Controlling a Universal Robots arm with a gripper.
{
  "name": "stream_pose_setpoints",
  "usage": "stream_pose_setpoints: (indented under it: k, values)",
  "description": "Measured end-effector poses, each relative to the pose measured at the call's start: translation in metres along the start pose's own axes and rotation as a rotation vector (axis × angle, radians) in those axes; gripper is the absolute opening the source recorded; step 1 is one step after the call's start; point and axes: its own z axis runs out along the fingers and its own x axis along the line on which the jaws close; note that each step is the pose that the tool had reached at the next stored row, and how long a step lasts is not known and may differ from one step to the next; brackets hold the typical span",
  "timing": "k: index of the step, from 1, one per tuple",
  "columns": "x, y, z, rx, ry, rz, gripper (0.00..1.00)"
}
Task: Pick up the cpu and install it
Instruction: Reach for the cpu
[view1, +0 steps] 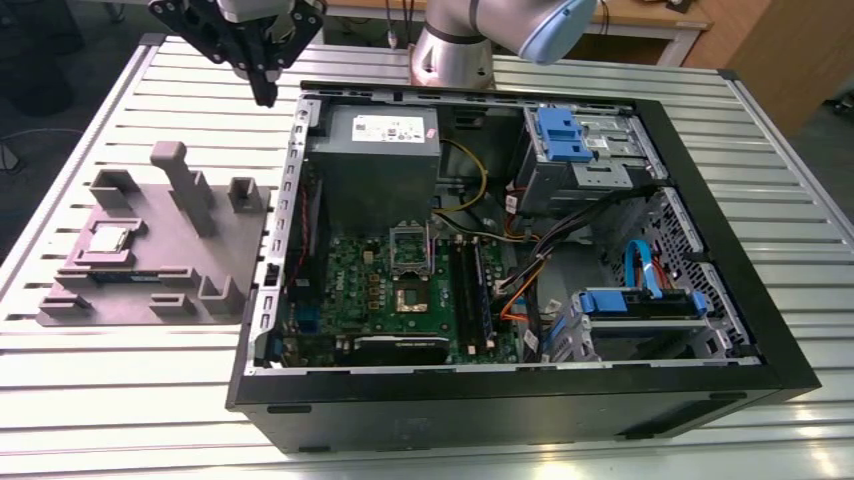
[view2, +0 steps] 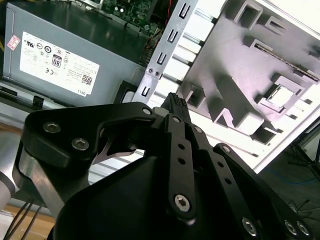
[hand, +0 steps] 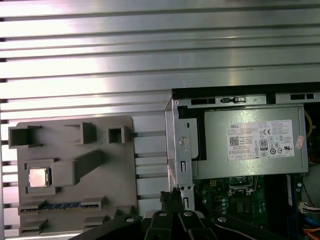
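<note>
Jaws clenched, holding nothing — the cpu (view1: 107, 240) sits in its grey holder (view1: 167, 250).
In the exterior view the jaws hang at 11 o'clock — the cpu lies at 9 o'clock from the computer case (view1: 534, 410).

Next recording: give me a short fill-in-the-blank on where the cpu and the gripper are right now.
1. The cpu lies on the grey holder, ____ the computer case.
2. The gripper holds ____.
3. The power supply carries a ____ label.
Missing words: outside; nothing; white.
</note>
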Motion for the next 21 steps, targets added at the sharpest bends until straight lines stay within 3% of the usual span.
stream_pose_setpoints:
  k: [21]
  values:
    - [0.0044, -0.0003, -0.0002, 0.0001, 0.0000, 0.000, 0.10]
